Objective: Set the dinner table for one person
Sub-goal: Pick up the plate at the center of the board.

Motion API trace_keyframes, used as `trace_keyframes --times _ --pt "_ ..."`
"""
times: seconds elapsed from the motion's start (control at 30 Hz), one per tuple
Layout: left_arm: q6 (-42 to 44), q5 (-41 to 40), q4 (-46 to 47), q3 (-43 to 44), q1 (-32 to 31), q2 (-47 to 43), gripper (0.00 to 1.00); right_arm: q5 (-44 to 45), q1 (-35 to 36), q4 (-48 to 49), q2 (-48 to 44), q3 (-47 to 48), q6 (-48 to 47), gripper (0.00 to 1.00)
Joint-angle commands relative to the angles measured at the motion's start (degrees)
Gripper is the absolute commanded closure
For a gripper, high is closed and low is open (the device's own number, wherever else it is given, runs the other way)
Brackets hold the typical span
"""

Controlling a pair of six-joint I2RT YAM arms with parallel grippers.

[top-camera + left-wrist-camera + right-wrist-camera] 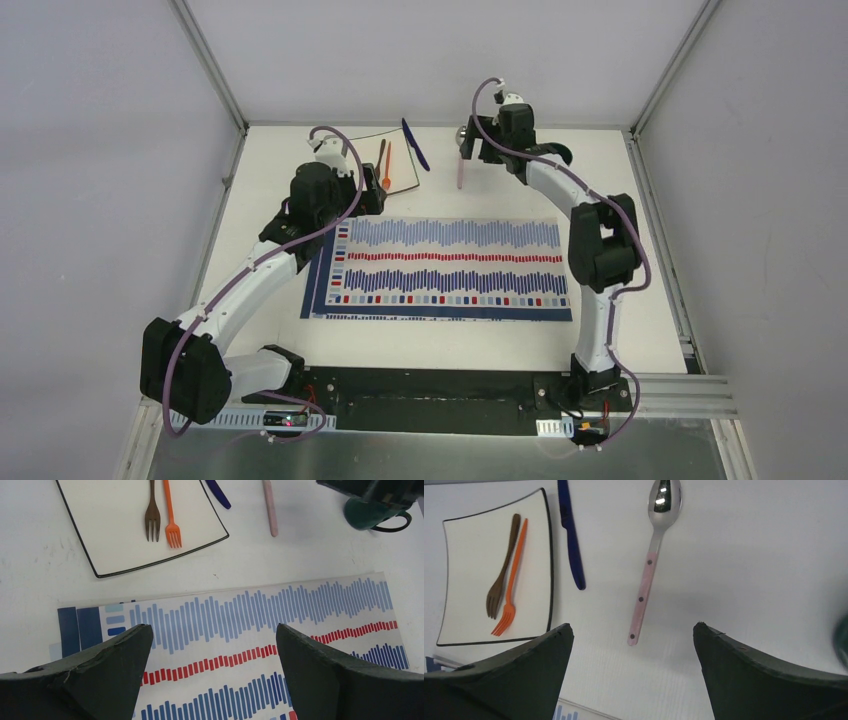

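Counter (450,345): white, aluminium-edged, spans the workspace under both arms. A striped placemat (450,260) lies flat on it, roughly central; I take this as my reference.

Beyond the placemat's far left corner I see a square white plate (110,525) with a dark rim. A brown fork (152,515) and an orange fork (170,515) lie side by side on it.

Beyond the placemat's far edge, right of the plate: a blue knife (570,535), then a pink-handled spoon (651,565), both on bare counter. A dark green mug (367,512) stands beyond the far right corner.

Left hand (213,626) hovers over the placemat's far left part, jaws wide, nothing between them. Right hand (632,625) hangs beyond the far edge, near the spoon, jaws wide, holding nothing.
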Motion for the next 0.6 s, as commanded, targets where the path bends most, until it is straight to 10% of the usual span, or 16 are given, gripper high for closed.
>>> trace_keyframes --times 0.0,0.57 --pt "-0.4 1.34 2.74 0.09 0.22 -1.76 0.01 -7.89 -1.56 3.68 6.09 4.22 3.52 0.05" --pt "-0.69 1.7 4.52 -0.94 0.22 0.15 0.01 1.03 4.43 -0.76 -10.81 -12.64 -5.25 0.04"
